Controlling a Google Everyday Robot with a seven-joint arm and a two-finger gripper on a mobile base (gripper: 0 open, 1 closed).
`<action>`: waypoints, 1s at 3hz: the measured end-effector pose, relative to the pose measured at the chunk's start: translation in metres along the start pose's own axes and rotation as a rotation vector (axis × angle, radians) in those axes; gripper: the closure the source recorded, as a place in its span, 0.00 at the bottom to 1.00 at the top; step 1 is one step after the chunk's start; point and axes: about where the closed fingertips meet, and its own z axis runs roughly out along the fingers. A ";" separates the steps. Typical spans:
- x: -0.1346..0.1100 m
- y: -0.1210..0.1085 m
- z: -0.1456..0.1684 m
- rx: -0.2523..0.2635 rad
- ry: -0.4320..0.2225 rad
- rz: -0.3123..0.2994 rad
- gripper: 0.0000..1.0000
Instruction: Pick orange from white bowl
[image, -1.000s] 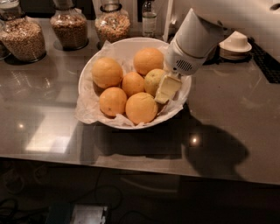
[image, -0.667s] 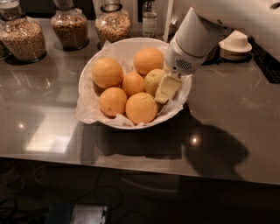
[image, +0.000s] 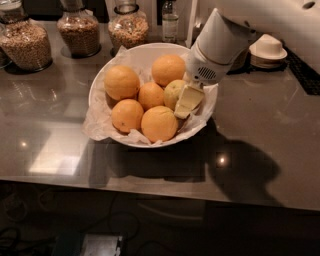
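The white bowl is wide, lined with crinkled white paper, and stands on the grey counter. It holds several bright oranges, and the duller yellow-green orange sits at their right side. My gripper reaches down into the bowl from the upper right. It rests against the right side of the dull orange, which it partly covers. The white arm above hides the bowl's right rim.
Glass jars of grains stand along the back left, with a small bottle behind the bowl. Stacked small white bowls and plates stand at the back right. The counter's front edge runs below the bowl.
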 end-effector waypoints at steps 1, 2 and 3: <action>0.001 0.000 0.001 -0.013 -0.006 0.006 0.34; 0.000 0.000 0.000 -0.013 -0.006 0.006 0.53; 0.000 0.000 0.001 -0.020 -0.011 0.009 0.76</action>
